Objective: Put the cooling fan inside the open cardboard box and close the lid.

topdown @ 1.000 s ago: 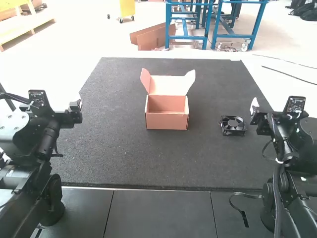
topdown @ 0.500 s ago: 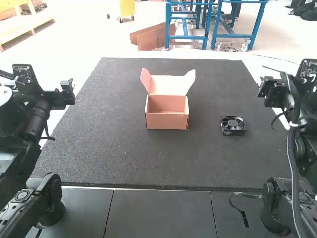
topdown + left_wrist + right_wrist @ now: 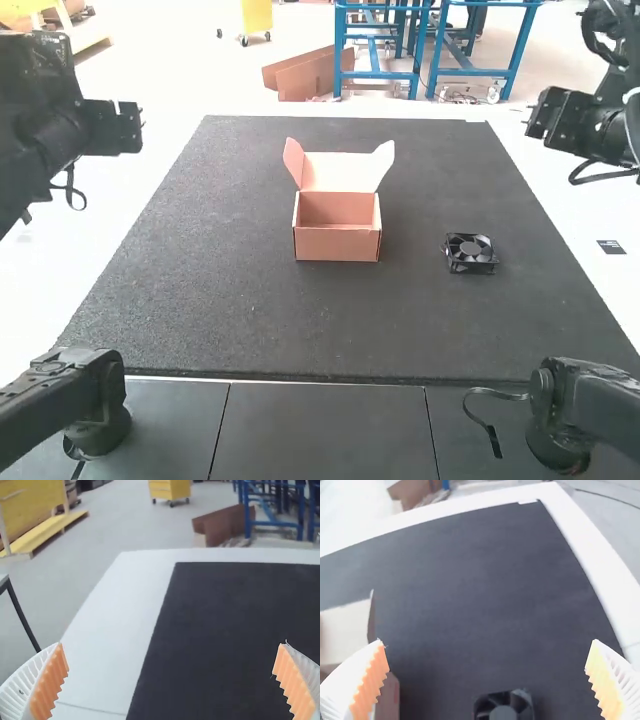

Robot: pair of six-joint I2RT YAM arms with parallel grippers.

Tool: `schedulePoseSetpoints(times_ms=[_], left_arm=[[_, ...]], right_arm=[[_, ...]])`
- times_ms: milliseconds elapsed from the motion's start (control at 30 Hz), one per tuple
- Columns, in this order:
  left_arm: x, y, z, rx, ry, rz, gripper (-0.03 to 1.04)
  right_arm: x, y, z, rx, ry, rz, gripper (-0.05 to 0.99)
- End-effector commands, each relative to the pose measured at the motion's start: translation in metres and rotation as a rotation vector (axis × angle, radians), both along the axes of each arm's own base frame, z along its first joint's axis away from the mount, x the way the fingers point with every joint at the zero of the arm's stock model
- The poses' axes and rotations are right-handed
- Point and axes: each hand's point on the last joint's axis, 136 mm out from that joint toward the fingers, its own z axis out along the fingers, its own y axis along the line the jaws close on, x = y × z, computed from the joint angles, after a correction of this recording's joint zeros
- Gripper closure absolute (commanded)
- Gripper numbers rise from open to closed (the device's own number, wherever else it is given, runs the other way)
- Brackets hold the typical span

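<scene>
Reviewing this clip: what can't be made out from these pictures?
Box floor: high view, its own front wall hides the near part.
Fan cable or plug: high view, too small to tell.
Fan body: right wrist view, cut off by the picture's edge.
Box: right wrist view, mostly cut off at the edge.

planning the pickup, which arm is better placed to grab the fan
Right, probably. The fan lies right of the box, on that arm's side, just ahead of the open right gripper. The left gripper faces the left edge of the mat.
</scene>
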Motion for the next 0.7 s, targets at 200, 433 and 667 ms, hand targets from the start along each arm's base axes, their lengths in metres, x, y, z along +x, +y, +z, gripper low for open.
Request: schedulePoseSetpoints(times_ms=[200,433,667], left_arm=[[0.027,0.003,0.005,-0.004,0.116,0.014,0.04],[0.038,-0.004,-0.033,-0.017,0.279,-0.029,0.04],[0.037,-0.026,-0.058,-0.144,0.370,-0.114,0.04]], right_arm=[[0.017,0.012,-0.020,0.083,0.300,0.027,0.03],[0.017,0.002,-0.054,0.004,0.466,0.027,0.03],[0.023,-0.015,-0.090,-0.158,0.565,0.044,0.03]])
